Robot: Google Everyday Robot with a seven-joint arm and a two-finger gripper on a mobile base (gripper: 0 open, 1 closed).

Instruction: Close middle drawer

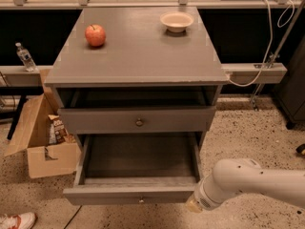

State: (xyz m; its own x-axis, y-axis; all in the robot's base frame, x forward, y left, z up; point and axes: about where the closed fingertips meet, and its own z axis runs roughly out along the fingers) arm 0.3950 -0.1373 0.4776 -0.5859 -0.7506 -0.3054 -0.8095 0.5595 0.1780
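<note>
Low at right, white arm (252,179) angled leftward, end effector (193,205) beside front corner of open middle drawer (128,193), grip unclear

the one camera looks down from high in front of the grey cabinet (138,56), facing its drawer side and tilted steeply enough that the whole top shows as a broad trapezoid. it stands near: the cabinet fills the middle of the view, its far top edge close to the upper border, and the front panel of the pulled-out middle drawer (128,193) close to the lower border. left of the cabinet the view takes in a cardboard box (40,142); right of it, speckled floor (248,132). the arm (257,180) enters from the lower right, and the gripper (193,205) sits at the cabinet's front right, just beside the middle drawer's right front corner.
</note>
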